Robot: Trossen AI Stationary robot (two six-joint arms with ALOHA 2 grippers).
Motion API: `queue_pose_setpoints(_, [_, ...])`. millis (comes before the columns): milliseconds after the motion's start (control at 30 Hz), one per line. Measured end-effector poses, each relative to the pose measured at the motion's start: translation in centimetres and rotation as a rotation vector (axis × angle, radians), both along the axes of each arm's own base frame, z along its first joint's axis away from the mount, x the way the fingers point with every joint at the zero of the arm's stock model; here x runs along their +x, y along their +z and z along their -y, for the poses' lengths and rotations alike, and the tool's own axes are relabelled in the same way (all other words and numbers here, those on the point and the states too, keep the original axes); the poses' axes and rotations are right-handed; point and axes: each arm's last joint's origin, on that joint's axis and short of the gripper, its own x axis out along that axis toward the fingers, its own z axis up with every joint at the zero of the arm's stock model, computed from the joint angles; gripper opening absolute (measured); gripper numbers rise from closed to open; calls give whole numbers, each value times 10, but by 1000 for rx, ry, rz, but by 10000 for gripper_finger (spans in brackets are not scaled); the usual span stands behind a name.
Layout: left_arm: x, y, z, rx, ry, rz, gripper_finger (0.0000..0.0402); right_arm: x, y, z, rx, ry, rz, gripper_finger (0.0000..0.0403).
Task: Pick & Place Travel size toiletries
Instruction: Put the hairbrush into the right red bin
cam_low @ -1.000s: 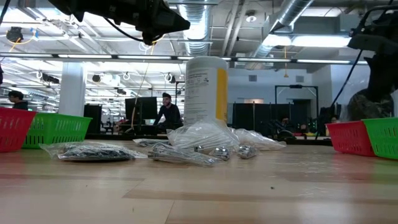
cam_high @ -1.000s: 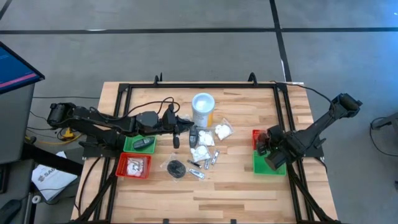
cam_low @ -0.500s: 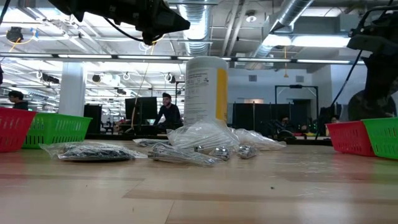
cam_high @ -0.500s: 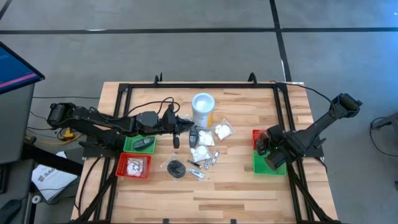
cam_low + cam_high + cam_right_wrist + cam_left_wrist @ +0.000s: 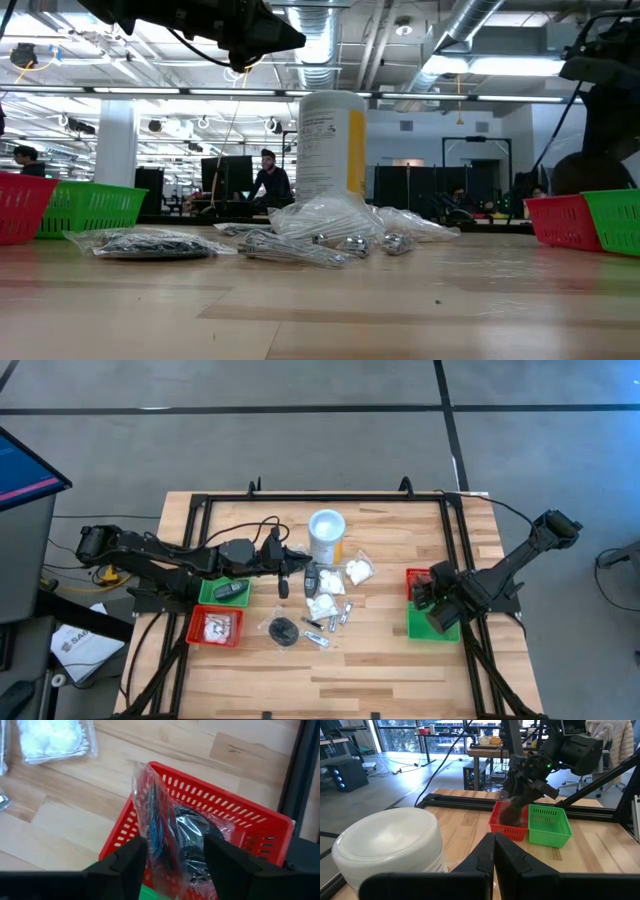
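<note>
Bagged travel size toiletries [image 5: 325,600] lie in a loose heap at mid-table beside the tall white canister [image 5: 326,532]. My right gripper [image 5: 175,842] points steeply down over the right red basket [image 5: 235,827]. It is open, with a clear bag holding a dark item [image 5: 180,842] upright between its fingers, the bag's lower end inside the basket. My left gripper [image 5: 494,851] is shut and empty, held level above the table just left of the canister [image 5: 390,845]. My right gripper's fingers [image 5: 131,860] stand on either side of the clear bag's upper part [image 5: 150,820], coming from above. Whether the film still lies against them I cannot tell. The bag's lower end rests in the red basket.
A green basket [image 5: 432,622] adjoins the right red one. At the left, a green basket [image 5: 225,591] holds a dark item and a red one [image 5: 215,627] holds white packets. A black frame [image 5: 330,498] rims the table.
In the low view the bagged item below my right gripper has sunk lower behind the right red basket's rim. Both arms have stayed where they were.
</note>
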Motion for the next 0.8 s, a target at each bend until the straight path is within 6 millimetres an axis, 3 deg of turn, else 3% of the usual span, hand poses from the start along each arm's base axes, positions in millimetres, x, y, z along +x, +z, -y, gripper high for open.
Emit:
queue_pose_setpoints(533, [0,0,0,0,0,0,0,-4,10,12,86,20,-15,63])
queue_pose_setpoints(800, [0,0,0,0,0,0,0,-6,15,20,124,17,-8,54])
